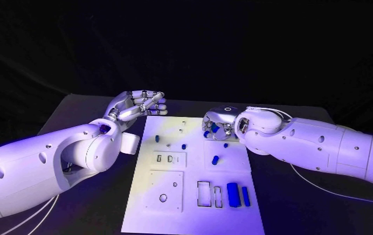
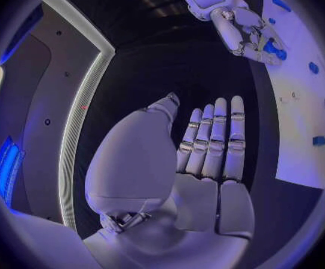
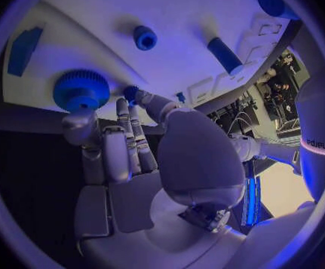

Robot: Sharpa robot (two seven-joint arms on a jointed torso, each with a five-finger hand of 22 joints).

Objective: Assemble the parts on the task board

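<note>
Plenty left to do, judging by the board. Starting nearest, well short of the right hand (image 1: 220,124): spotting a thick blue bar (image 1: 232,194) and a thin blue bar (image 1: 246,196) lying flat on the task board (image 1: 194,213), just beside two rectangular slots (image 1: 204,193) with nothing in them. Not seated, then. Moving up toward that hand: finding a short blue cylinder (image 1: 215,160) standing upright, and a small blue peg (image 1: 225,145) just under the wrist, apparently upright in the board, though hard to confirm.

Now the right hand itself, down over the board's far part: fingers curled against a blue knurled wheel (image 3: 80,89), fingertips touching its rim. Cannot tell whether actually gripping or only resting there. Looks like the step in hand, placing or turning that wheel.

Across from it, beside the left hand (image 1: 138,105): one more small blue piece (image 1: 156,137) on the board. Left hand hovering off the far corner above the counter (image 1: 85,111), fingers straight, palm flat, holding nothing.
</note>
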